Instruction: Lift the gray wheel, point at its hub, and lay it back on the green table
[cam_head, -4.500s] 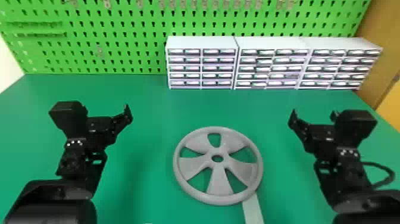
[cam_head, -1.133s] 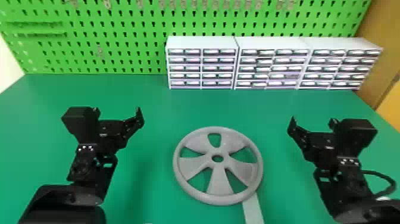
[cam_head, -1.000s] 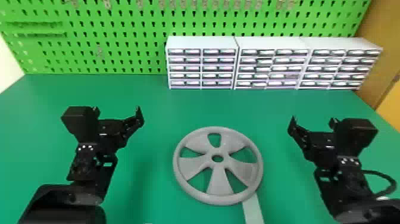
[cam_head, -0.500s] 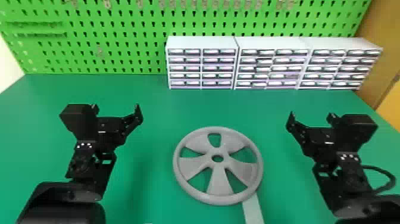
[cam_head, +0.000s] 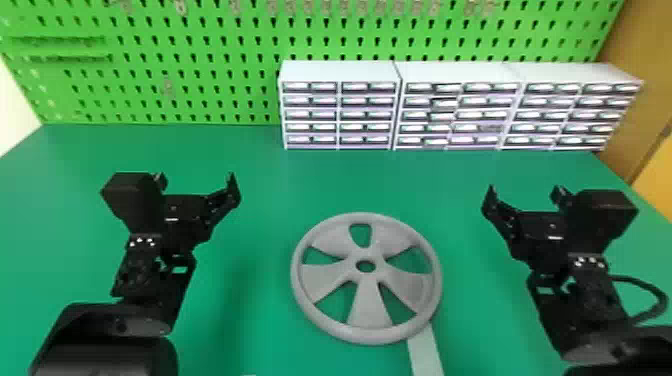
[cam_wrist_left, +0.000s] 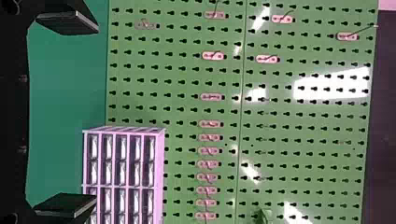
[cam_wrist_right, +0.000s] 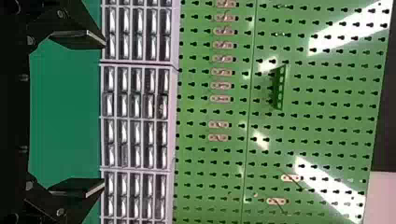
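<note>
The gray wheel (cam_head: 367, 305) lies flat on the green table (cam_head: 260, 320), its hub (cam_head: 366, 265) facing up. To the wheel's left, my left gripper (cam_head: 196, 184) stands open above the table, and in the left wrist view the same gripper (cam_wrist_left: 95, 114) has its fingers wide apart with nothing between them. On the wheel's right side is my right gripper (cam_head: 524, 192), also open and apart from the wheel; the right wrist view shows this gripper (cam_wrist_right: 103, 114) holding nothing.
White drawer cabinets (cam_head: 340, 112) stand in a row along the table's back edge, in front of a green pegboard (cam_head: 150, 70). A pale strip (cam_head: 425, 352) runs from beneath the wheel toward the front edge.
Compared with the earliest frame, the left arm stands further right and the right arm has shifted slightly. Over the last half second both grippers moved only a little. The wheel has stayed put.
</note>
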